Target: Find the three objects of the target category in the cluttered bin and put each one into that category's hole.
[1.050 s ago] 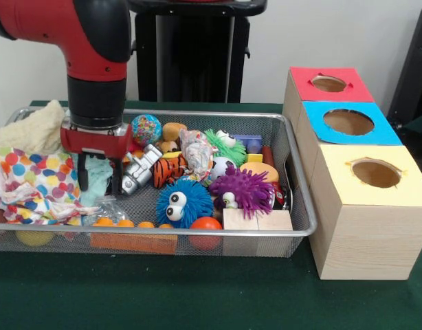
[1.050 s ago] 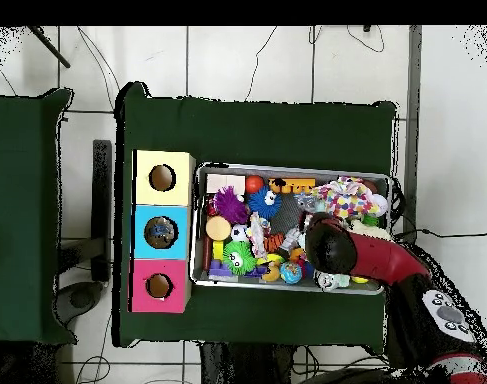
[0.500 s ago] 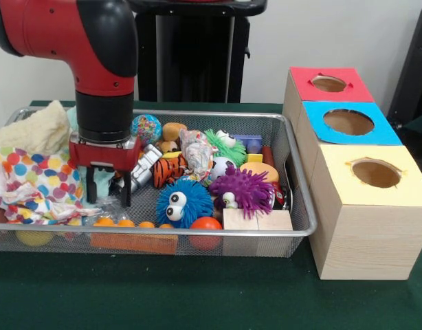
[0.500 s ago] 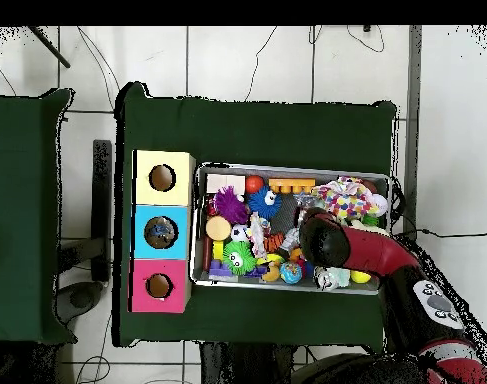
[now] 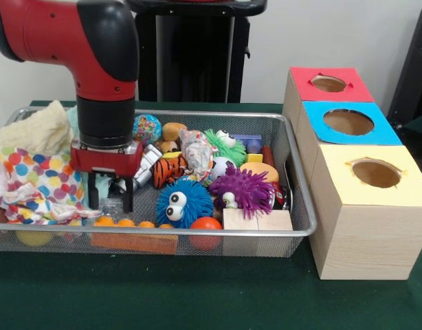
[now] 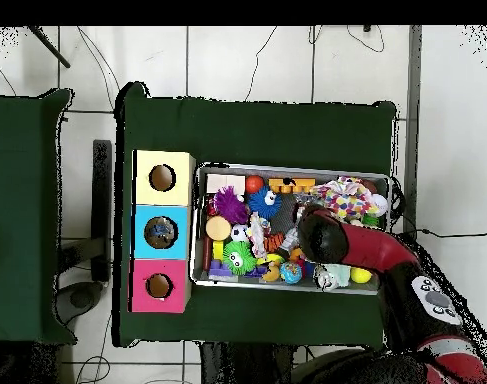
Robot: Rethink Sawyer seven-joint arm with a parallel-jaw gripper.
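Gripper (image 5: 109, 201) fingers apart (clear plastic object between), low in wire-mesh bin (image 5: 304, 206); spiky blue ball (image 5: 184, 203) just beside.

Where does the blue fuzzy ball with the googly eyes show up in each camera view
Front view: blue fuzzy ball near the bin's front rim, left of the purple fuzzy ball.
Overhead view: blue fuzzy ball in the bin's upper part, right of the purple fuzzy ball.
Shared landmark: the purple fuzzy ball.

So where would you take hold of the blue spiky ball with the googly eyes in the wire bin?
Grip the blue spiky ball with googly eyes across its round body, coming straight down from above. It sits on top of the clutter, with the purple spiky ball tight on one side and the orange ball in front, so a side approach looks blocked.
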